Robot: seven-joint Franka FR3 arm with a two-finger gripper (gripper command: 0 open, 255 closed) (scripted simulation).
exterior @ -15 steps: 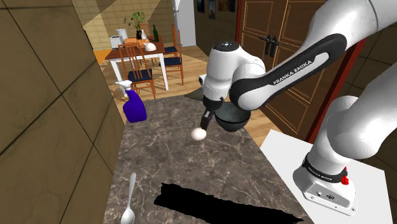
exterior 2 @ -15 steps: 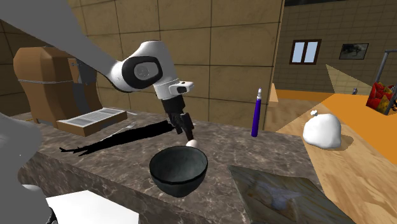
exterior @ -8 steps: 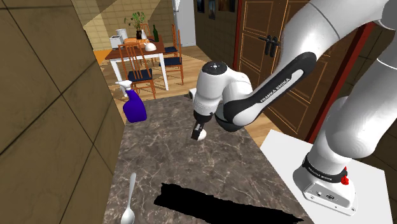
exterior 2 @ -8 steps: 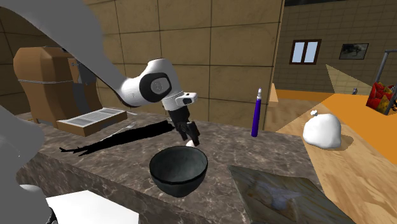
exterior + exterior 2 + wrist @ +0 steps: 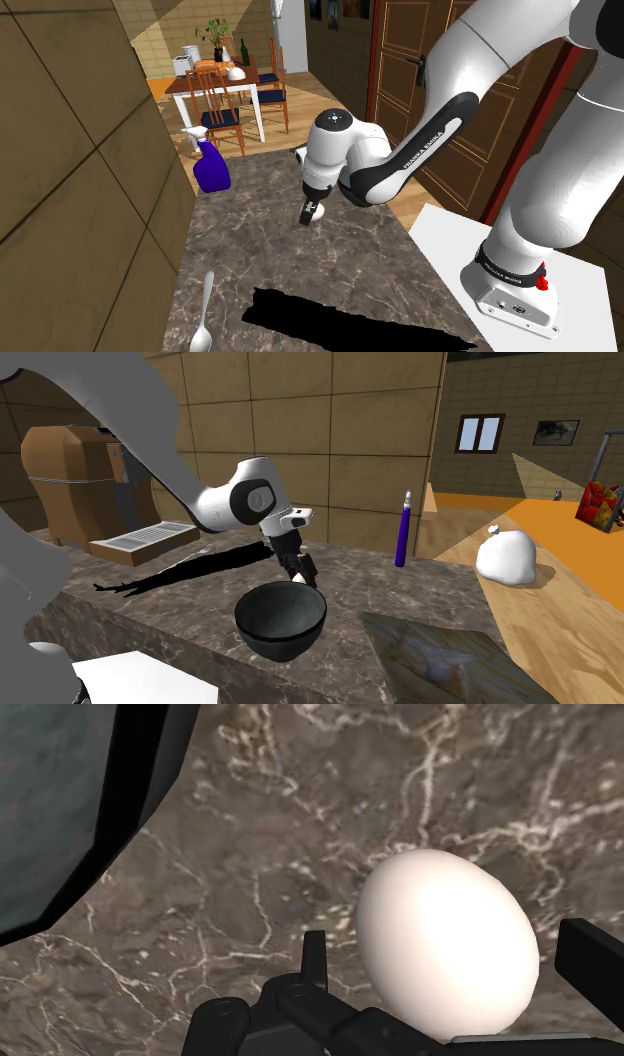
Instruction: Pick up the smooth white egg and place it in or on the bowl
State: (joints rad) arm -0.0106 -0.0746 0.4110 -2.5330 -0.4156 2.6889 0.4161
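Note:
A smooth white egg (image 5: 445, 944) lies on the dark marble counter (image 5: 250, 240). My gripper (image 5: 455, 959) is down at the egg, open, with one black finger (image 5: 314, 956) on each side and a small gap between each finger and the shell. In the shoulder view the egg (image 5: 316, 211) peeks out beside the gripper (image 5: 308, 213) near the counter's middle. The dark grey bowl (image 5: 280, 620) stands upright just in front of the gripper (image 5: 300, 574) in the second exterior view, and its rim (image 5: 60, 804) shows close beside the egg in the wrist view.
A purple spray bottle (image 5: 210, 165) stands at the counter's far end. A metal spoon (image 5: 203, 310) lies near the shoulder view's lower left, beside a black patch (image 5: 350, 320). A stone slab (image 5: 430, 652) lies by the bowl. A ridged tray (image 5: 140, 540) sits at the counter's back left in the second exterior view.
The arm has swung toward the shoulder view's left and lowered the hand, so the open fingers now straddle the egg. The egg and bowl have not moved.

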